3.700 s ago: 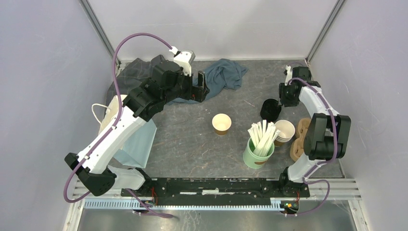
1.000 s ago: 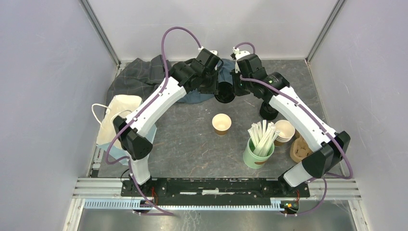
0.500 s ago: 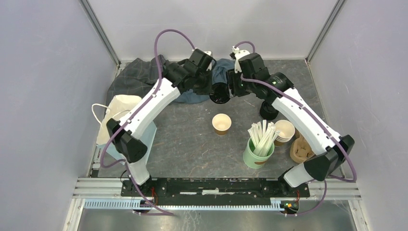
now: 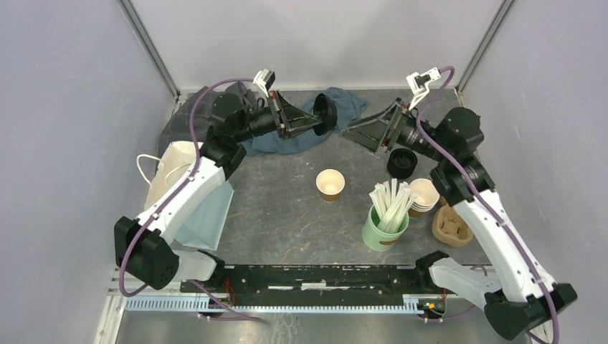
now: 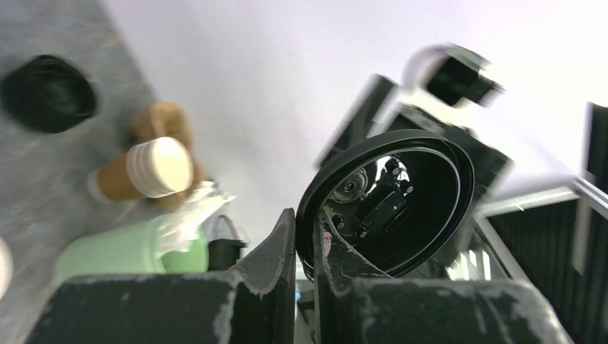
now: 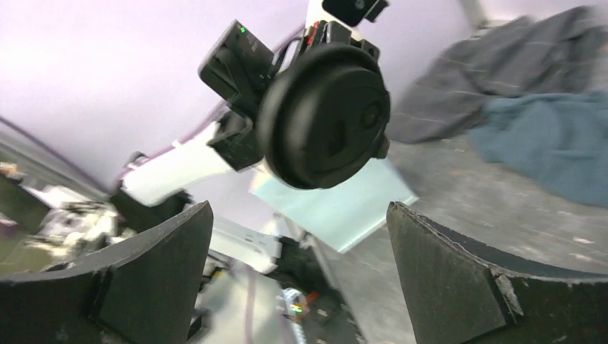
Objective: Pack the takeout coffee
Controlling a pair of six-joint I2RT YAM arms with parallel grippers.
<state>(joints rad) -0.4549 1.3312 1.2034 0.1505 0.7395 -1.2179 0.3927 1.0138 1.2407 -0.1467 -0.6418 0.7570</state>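
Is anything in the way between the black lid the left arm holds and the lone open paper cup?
Nothing visible does. The left gripper pinches the black lid in the air; only bare table lies between it and the open cup. The right gripper, open, is off to the side.

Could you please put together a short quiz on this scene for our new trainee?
1. True or false: the right gripper is shut on a lid.
2. What holds the black lid that is up in the air? A) the left gripper B) the right gripper C) nothing, it lies flat
3. Fill in: the single brown cup in the middle of the table has ____ lid on it.

Key: 1 false, its jaws stand wide open and empty. 2 A, pinched by the rim. 3 no, its top is open.
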